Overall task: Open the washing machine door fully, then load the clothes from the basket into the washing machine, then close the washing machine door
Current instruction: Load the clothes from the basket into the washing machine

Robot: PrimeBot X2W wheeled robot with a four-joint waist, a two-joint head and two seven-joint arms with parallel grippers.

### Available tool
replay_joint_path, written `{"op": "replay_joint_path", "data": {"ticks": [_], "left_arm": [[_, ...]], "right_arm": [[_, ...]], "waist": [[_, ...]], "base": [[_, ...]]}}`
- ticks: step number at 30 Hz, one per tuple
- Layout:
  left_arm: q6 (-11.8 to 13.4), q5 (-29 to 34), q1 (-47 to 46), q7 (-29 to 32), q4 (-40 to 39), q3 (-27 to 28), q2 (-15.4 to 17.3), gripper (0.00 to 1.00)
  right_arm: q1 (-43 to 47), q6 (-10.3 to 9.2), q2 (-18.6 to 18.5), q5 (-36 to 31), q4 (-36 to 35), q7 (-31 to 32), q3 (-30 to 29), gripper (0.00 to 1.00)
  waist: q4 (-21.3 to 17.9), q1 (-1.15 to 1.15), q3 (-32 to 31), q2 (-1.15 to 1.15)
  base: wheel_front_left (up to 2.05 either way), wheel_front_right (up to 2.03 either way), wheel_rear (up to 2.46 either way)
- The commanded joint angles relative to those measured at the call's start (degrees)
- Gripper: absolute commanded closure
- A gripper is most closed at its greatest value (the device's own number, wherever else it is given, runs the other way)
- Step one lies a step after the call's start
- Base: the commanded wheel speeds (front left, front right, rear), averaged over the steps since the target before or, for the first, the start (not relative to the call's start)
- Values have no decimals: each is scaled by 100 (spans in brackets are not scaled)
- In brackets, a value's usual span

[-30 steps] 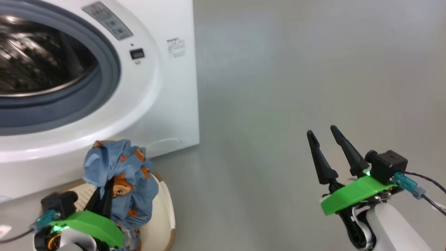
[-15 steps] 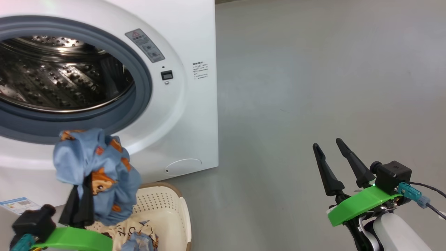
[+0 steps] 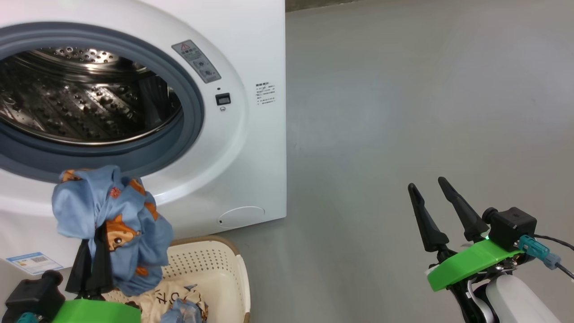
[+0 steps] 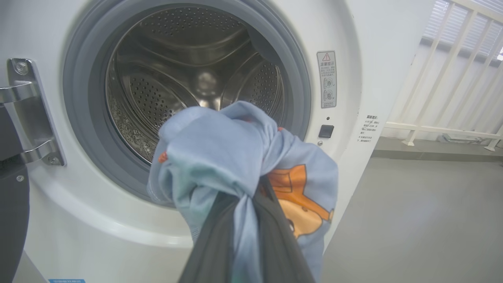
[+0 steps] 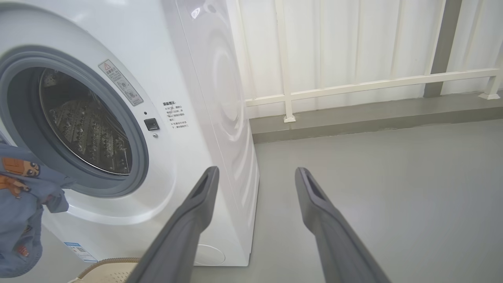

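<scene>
The white washing machine (image 3: pixel 258 54) stands with its steel drum (image 3: pixel 80 103) uncovered. The washing machine door shows as a dark edge (image 4: pixel 11 204) beside its metal hinge (image 4: pixel 27 114). My left gripper (image 3: pixel 99 242) is shut on a bunched blue bear-print garment (image 3: pixel 114 211), held above the basket (image 3: pixel 237 273) and just below the drum's grey gasket (image 3: pixel 188 121). In the left wrist view the garment (image 4: pixel 220 153) hangs in front of the drum mouth. More clothes lie in the basket: a cream piece with black lettering (image 3: pixel 163 291) and a blue piece (image 3: pixel 181 312). My right gripper (image 3: pixel 427 183) is open and holds nothing.
Bare grey floor (image 3: pixel 403 112) stretches right of the machine. A white railing (image 5: pixel 353 82) and pale wall stand behind it. Low on the machine's front are a round filter cap (image 3: pixel 242 215) and a blue label sticker (image 3: pixel 33 262).
The head camera has shifted, bringing more of the drum and basket into the picture. My left gripper has raised the blue garment clear of the basket, toward the drum mouth. The right gripper has kept its pose.
</scene>
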Motion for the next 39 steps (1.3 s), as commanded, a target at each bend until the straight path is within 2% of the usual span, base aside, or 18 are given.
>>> {"op": "replay_joint_path", "data": {"ticks": [1, 9, 18, 28, 34, 39], "left_arm": [[-50, 61, -131, -61, -157, 248, 104, 100], [-111, 84, -449, -61, 159, 357, 46, 100], [-246, 50, -1404, -61, 796, 420, 169, 100], [-406, 109, -3156, -61, 2182, 464, 667, 100], [-505, -66, -4152, -61, 3104, 610, 944, 100], [-573, -147, -4809, -61, 3518, 697, 1193, 100]], "right_arm": [[37, 26, -74, -40, -152, -46, 70, 0], [13, 26, -61, -72, -204, -46, 58, 0], [-150, 26, -31, -181, -301, -46, 110, 0], [-412, 26, 116, -371, -507, -46, 118, 0], [-573, 26, 252, -519, -667, -46, 111, 0], [-702, 26, 360, -626, -810, -46, 101, 0]], "waist": [[11, 0, 16, 0], [43, 0, 172, 0], [17, 0, 611, 0], [-289, 0, 1429, 0], [-580, 0, 2009, 0], [-782, 0, 2449, 0]], "base": [[0, 0, 0], [0, 0, 0], [0, 0, 0], [0, 0, 0], [0, 0, 0], [0, 0, 0]]}}
